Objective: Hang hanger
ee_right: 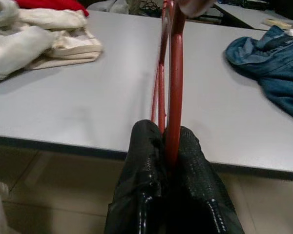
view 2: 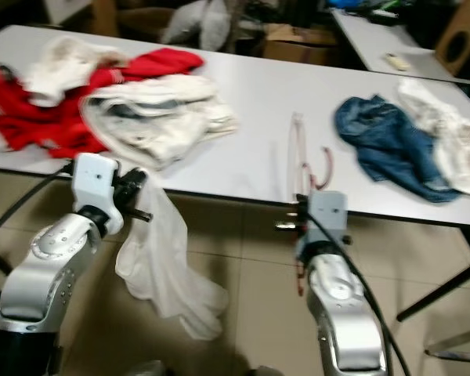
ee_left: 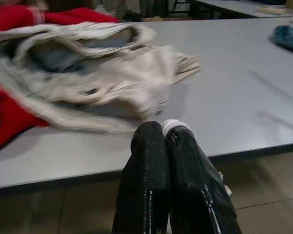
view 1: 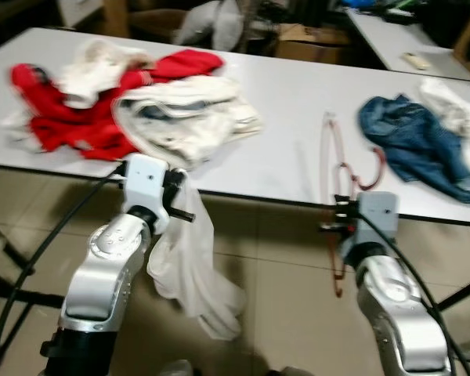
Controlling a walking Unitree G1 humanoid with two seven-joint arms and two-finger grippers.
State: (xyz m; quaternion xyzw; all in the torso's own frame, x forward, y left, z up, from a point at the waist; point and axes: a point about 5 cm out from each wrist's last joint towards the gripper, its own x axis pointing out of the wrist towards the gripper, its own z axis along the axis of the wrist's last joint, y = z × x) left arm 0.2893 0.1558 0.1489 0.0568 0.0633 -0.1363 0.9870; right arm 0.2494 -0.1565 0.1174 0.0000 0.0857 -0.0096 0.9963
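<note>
Tiled beige floor lies under a long white table (view 1: 298,102) that spans the head views. On it, toward ten o'clock, sits a heap of red clothing (view 1: 70,117) with a cream garment (view 1: 188,117) against its right side; toward two o'clock lies a blue denim garment (view 1: 415,145), with more white cloth (view 1: 458,117) beyond it.

Left gripper (ee_left: 167,134) is at eight o'clock, just short of the table's near edge, its two black fingers pressed together on a white cloth (view 1: 192,266) that hangs limp toward the floor.

Right gripper (ee_right: 170,134) is at four o'clock, also just short of the edge, fingers clamped on a red hanger (ee_right: 172,73). Its thin frame rises from the grip over the tabletop, the hook (view 1: 374,174) curling near the denim, while a lower part hangs below the table edge.
</note>
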